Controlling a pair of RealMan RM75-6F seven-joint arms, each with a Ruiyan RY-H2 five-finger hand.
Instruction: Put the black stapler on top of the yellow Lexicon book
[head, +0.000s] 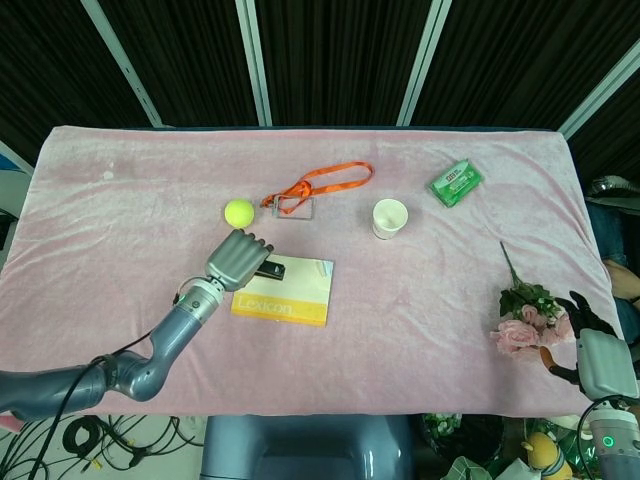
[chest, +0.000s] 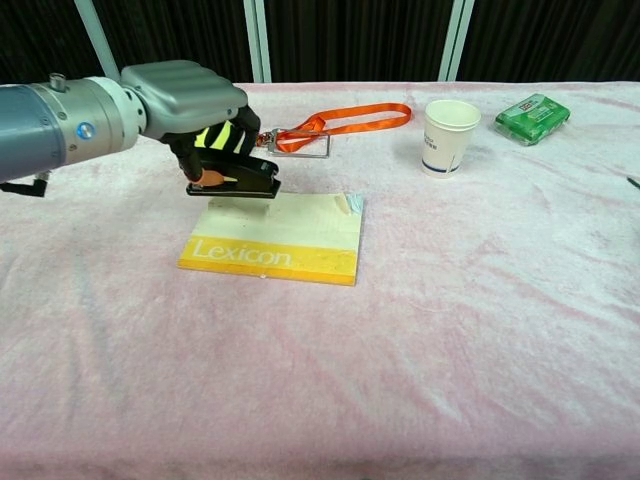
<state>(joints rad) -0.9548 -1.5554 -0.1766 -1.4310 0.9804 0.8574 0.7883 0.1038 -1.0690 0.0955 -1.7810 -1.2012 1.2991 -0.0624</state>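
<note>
My left hand (head: 236, 261) (chest: 190, 100) grips the black stapler (chest: 238, 176) (head: 268, 270) and holds it in the air just over the far left part of the yellow Lexicon book (head: 290, 295) (chest: 280, 238). The stapler is level, its nose pointing right. The book lies flat on the pink cloth, its yellow title band toward me. My right hand (head: 603, 362) rests at the table's near right corner, beside the flowers; how its fingers lie is unclear.
A tennis ball (head: 239, 212) sits behind the left hand. An orange lanyard with a badge holder (head: 318, 186), a paper cup (head: 389, 217) and a green packet (head: 456, 182) lie further back. A pink flower bunch (head: 528, 320) lies at the right edge.
</note>
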